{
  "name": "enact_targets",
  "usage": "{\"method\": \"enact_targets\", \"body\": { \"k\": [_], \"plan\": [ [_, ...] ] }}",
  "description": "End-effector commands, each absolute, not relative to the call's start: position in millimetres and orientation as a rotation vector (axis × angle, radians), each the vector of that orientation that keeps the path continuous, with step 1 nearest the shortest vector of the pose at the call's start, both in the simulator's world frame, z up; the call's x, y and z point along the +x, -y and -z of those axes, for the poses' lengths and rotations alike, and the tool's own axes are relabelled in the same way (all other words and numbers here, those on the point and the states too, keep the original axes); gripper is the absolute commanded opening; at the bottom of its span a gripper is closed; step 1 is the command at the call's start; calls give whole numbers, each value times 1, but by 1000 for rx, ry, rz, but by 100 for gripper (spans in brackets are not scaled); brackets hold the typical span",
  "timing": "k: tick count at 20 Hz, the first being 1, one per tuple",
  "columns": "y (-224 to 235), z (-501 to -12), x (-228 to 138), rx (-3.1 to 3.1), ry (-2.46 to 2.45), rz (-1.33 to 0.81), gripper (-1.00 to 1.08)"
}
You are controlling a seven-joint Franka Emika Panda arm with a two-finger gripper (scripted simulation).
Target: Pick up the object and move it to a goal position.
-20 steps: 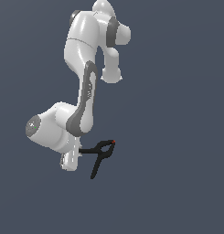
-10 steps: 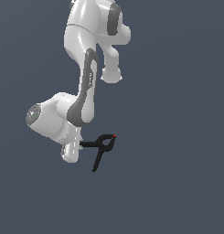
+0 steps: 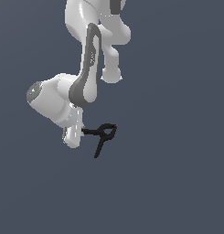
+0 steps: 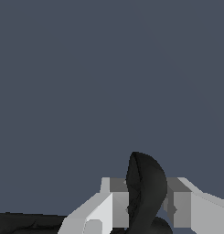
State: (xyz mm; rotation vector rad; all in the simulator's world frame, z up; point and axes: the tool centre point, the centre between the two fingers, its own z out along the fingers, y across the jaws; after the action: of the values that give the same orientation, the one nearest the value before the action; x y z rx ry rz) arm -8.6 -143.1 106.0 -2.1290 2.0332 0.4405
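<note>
The small black spring clamp hangs in the air below the white arm, with a tiny red-orange tip on the exterior view's right. One thin handle runs to my gripper; the other points down. My gripper is shut on that handle. In the wrist view the clamp is a black curved piece pinched between my two grey-white fingers, and my gripper is closed around it.
The white and grey arm fills the upper middle of the exterior view. The background is plain dark grey-blue, with no table, marker or other object visible.
The arm has carried the clamp a little upward and to the exterior view's right. The clamp stays in the gripper, and its red-orange tip still shows.
</note>
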Motion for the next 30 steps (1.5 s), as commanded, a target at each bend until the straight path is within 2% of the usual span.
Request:
{"method": "enact_targets", "body": {
  "k": [1,15,30],
  "plan": [
    [140,-123,-21,-2128,-2031,-437,-100],
    [128,-186,-73,-2129,-2031,-436,-100],
    [123,-213,-78,-2130,-2034,-438,-100]
  ]
}}
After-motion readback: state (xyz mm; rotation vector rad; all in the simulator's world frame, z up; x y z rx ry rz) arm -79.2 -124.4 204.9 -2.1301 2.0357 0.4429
